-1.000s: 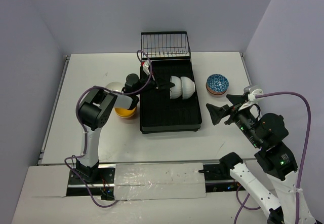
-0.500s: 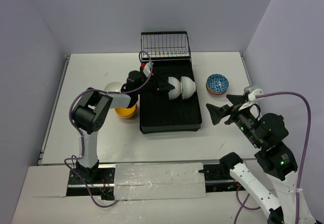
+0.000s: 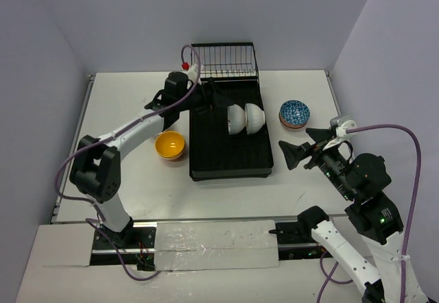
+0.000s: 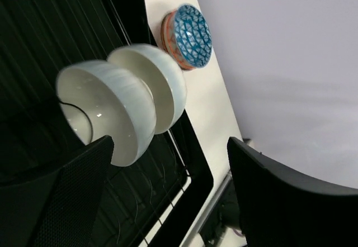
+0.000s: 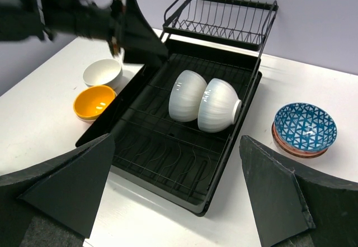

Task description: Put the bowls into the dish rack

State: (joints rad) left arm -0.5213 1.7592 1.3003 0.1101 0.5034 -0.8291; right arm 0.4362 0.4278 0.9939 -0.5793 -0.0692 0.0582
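Left gripper [image 4: 168, 146] wide-splayed beside white bowls [image 4: 131, 99]

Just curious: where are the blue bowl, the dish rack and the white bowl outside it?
blue bowl [image 5: 305, 126]: right wrist view, inside.
dish rack [image 3: 230, 156]: top view, slatted floor.
white bowl outside rack [image 5: 102, 71]: right wrist view, inside.

A flat white matte counter [image 3: 116, 97] forms the base of a three-sided booth. Plain pale lavender walls rise from it. The back wall [image 3: 206, 15] stands along the far edge, the left wall [image 3: 34, 111] along the left edge and the right wall [image 3: 398, 63] along the right edge, and they meet at the two far corners. A thin grey metal rail [image 3: 80, 114] runs down the left edge. Along the near edge lies a white board under wrinkled clear film [image 3: 219, 238]. The light is soft and even, with only faint shadows on the counter.
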